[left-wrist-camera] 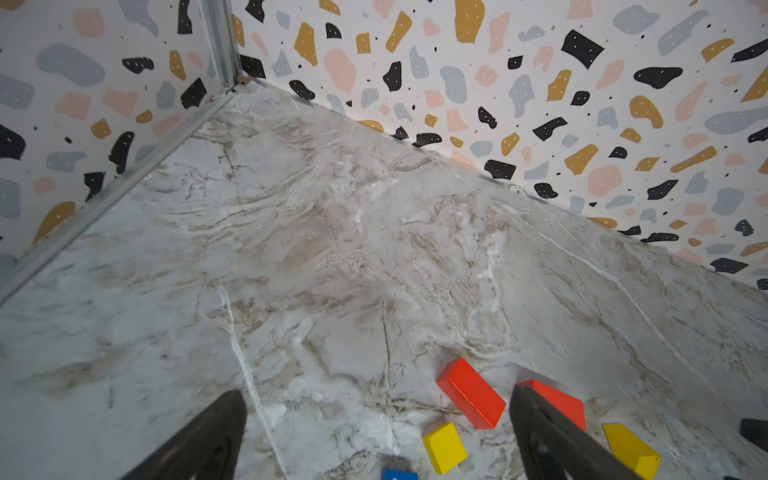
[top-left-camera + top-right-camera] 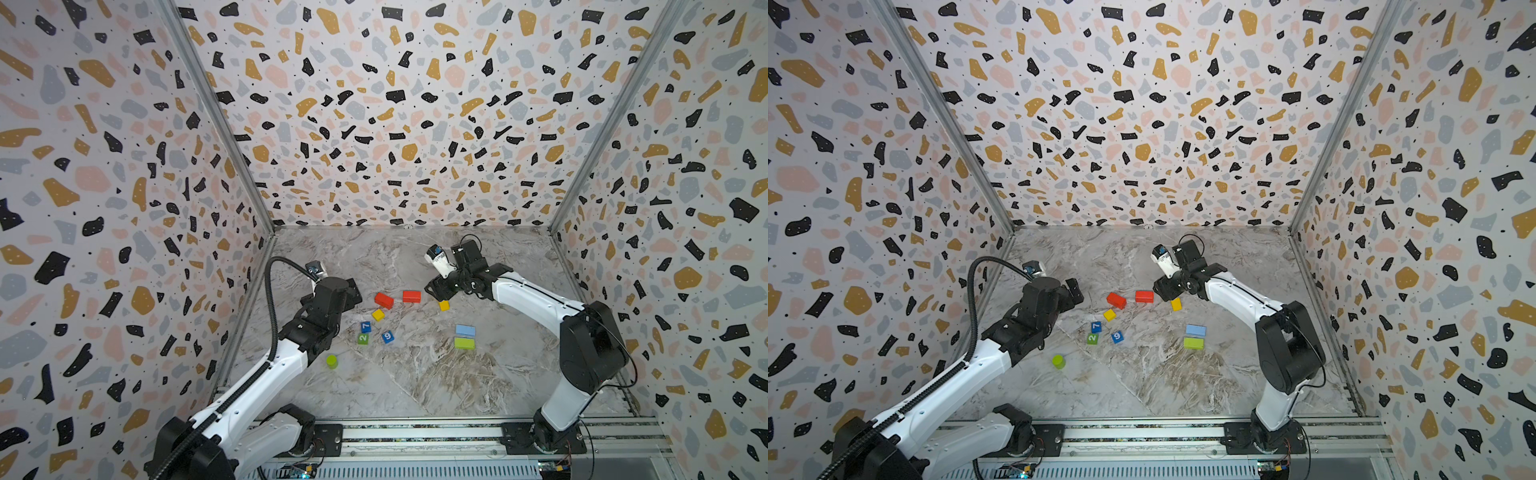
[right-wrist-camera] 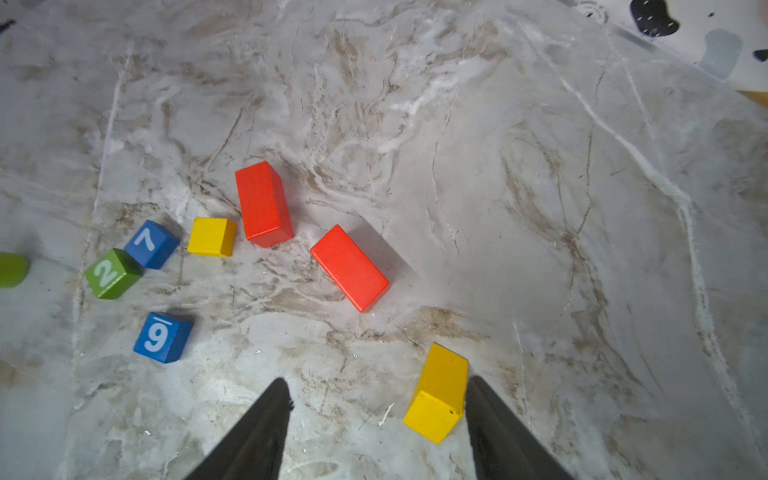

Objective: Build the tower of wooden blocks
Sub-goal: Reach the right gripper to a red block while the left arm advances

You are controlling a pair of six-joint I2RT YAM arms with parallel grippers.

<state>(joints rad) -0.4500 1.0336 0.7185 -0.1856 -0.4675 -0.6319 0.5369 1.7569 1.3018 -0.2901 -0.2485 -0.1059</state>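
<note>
The wood block tower is out of view; the wood blocks lie loose on the marble table. My right gripper (image 3: 378, 380) is open and hovers above a tilted yellow cube (image 3: 440, 395). Neither finger touches the cube. In a top view this cube (image 2: 444, 305) sits just under the right gripper (image 2: 436, 297). Two red bricks (image 2: 383, 300) (image 2: 411, 296) lie in the middle. My left gripper (image 1: 376, 390) is open with nothing between its fingers, hovering left of the red bricks (image 1: 471, 392).
A second yellow cube (image 2: 377, 314), a blue 7 (image 2: 365, 326), a green 2 (image 2: 363, 338) and a blue 9 (image 2: 387, 336) cluster left of centre. A lime cylinder (image 2: 331, 361) stands by the left arm. Light blue (image 2: 465, 330) and lime (image 2: 464, 343) slabs lie at the right.
</note>
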